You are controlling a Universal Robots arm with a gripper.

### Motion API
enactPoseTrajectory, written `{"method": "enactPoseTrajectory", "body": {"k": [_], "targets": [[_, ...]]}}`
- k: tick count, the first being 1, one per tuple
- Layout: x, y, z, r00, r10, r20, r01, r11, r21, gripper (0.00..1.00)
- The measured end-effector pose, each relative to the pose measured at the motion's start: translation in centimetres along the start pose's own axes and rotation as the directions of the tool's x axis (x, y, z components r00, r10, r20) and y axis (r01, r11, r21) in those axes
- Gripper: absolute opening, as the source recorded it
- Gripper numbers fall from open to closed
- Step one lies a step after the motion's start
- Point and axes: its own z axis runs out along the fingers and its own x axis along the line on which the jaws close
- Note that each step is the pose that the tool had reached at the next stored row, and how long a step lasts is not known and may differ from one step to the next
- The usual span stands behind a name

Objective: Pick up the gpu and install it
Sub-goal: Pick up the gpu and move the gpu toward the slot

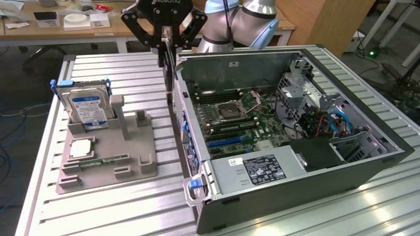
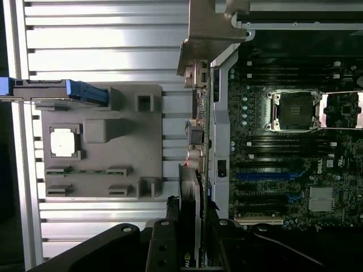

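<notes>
A: Where is the gpu [image 1: 169, 73] found?

B: It is held in the air, upright and edge-on to the exterior view, its lower end hanging free. It is carried above the rear wall of the computer case [image 1: 295, 196], near that wall's far end. In the wrist view the gpu [image 2: 190, 215] is seen running along that wall; whether it is just outside the wall or right over it cannot be told.

A: How is the end effector [image 1: 168, 48] set?

B: It is closed on the gpu; the card's upper part is clamped between the black fingers [image 1: 152, 39], one on each face.

A: Is the card seated?

B: Not yet; it is held well clear of the motherboard [image 1: 249, 125], which is laid flat in the open case. The processor socket [image 1: 229, 110] is seen near the board's middle; blue slots [image 1: 226, 141] are seen nearer the camera. The power supply [image 1: 262, 169] is fitted at the case's near end, with a blue handle [image 1: 195, 185] just beside it.

A: What is kept beside the case?

B: A grey fixture [image 1: 131, 142] is set on the ribbed metal desk [image 1: 98, 211], to the exterior view's left of the case and apart from it. A hard drive [image 1: 88, 108] with a blue label is stood upright in its far slot; a processor chip [image 1: 80, 147] is laid flat nearer the camera; a narrow memory stick [image 1: 105, 160] is rested just beside that chip.
</notes>
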Motion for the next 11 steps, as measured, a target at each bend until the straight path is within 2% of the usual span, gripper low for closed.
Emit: {"method": "enactPoseTrajectory", "body": {"k": [11], "targets": [[-1.0,0.04,0.33,1.0,0.0,0.0005,0.0,1.0,-0.0001,0.27]]}}
